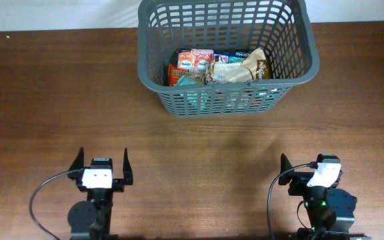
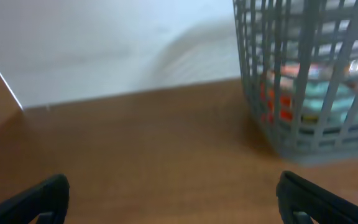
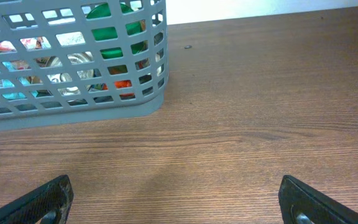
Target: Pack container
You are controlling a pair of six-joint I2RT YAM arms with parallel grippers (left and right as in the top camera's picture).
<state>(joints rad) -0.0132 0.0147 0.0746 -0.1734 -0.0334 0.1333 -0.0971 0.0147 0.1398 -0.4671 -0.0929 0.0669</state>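
Grey plastic container point(image 1: 225, 99): well ahead of my fingers, right of left pair, left of right pair; packets point(image 1: 219, 67) inside. Stiff lattice, likely light, not fragile; take by thick rim. Left gripper point(image 1: 103, 167), right gripper point(image 1: 310, 172): both spread wide, empty.

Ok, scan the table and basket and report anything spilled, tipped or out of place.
Nothing stands out. The basket stands upright on the table, the groceries lie inside its walls, and the left hand and right hand sit open at the near edge, well apart from it.
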